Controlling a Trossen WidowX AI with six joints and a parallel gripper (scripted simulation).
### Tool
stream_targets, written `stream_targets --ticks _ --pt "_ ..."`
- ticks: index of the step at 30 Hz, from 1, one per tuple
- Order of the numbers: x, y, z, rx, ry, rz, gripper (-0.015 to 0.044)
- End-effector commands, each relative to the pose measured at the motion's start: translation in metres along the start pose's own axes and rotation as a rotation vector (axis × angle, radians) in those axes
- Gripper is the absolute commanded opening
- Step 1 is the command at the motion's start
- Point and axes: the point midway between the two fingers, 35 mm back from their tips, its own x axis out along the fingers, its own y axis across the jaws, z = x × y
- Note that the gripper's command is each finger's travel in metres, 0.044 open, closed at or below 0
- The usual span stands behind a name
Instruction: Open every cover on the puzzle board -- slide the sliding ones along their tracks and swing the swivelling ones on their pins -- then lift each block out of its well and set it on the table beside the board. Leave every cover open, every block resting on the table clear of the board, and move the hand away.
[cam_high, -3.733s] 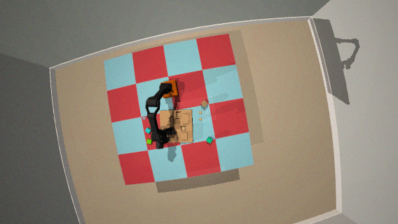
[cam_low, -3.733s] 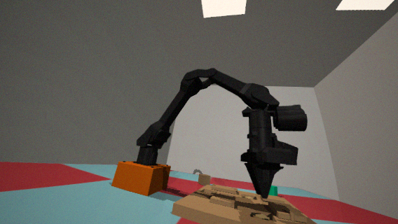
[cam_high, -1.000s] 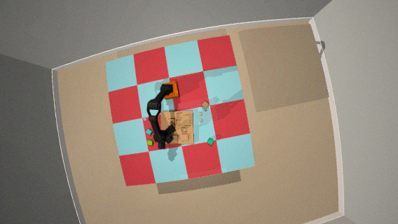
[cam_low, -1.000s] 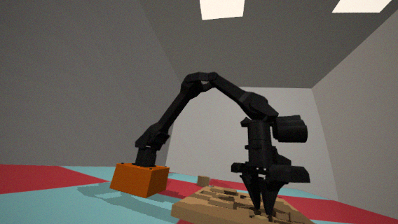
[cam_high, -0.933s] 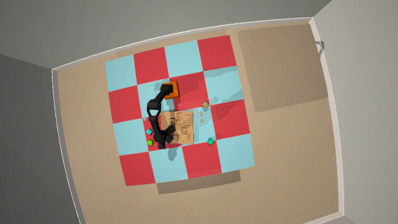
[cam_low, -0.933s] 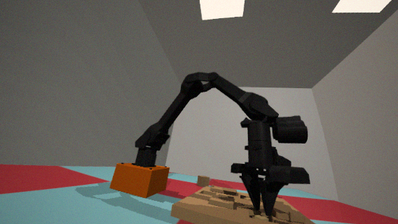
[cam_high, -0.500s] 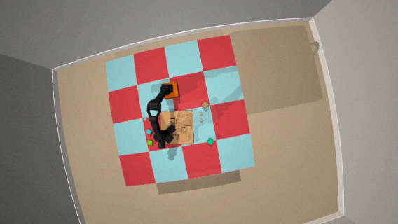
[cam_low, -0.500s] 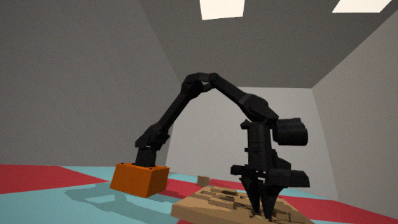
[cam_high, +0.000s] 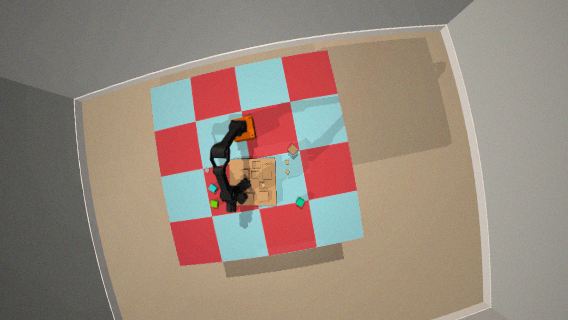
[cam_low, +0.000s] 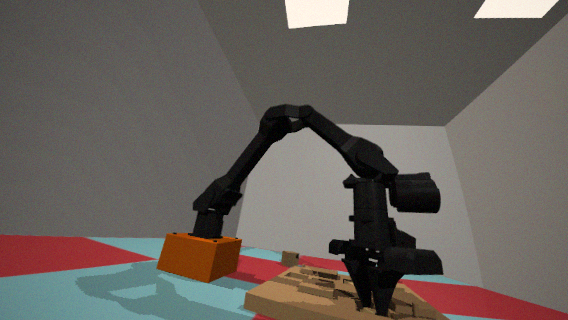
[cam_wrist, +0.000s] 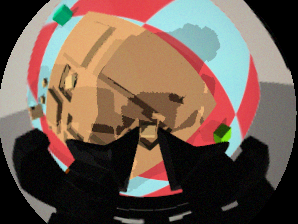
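The tan puzzle board (cam_high: 254, 181) lies on the checked mat, with several covers and wells on its top. It also shows in the side view (cam_low: 330, 295) and in the wrist view (cam_wrist: 127, 83). My gripper (cam_high: 239, 197) points straight down at the board's left front part, with the fingertips (cam_low: 372, 305) down at the board's surface. In the wrist view the fingers stand a narrow gap apart over a raised strip near the board's edge. I cannot tell if they touch it. A cyan block (cam_high: 213, 188), a green block (cam_high: 214, 204) and a teal block (cam_high: 300, 202) rest on the mat beside the board.
A tan block (cam_high: 293, 149) and two small tan pieces (cam_high: 287, 166) lie right of the board. The arm's orange base (cam_high: 244, 128) stands behind the board. The green block (cam_wrist: 222, 133) lies close to the right finger in the wrist view.
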Motion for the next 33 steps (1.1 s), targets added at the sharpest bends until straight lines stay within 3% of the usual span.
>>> stream_targets --ticks 1,6,33 --pt "0.000 0.000 0.000 0.000 -0.001 -0.001 0.0110" --pt "0.000 0.000 0.000 0.000 -0.001 -0.001 0.0080" --pt "-0.031 0.000 0.000 -0.002 0.003 0.002 0.0080"
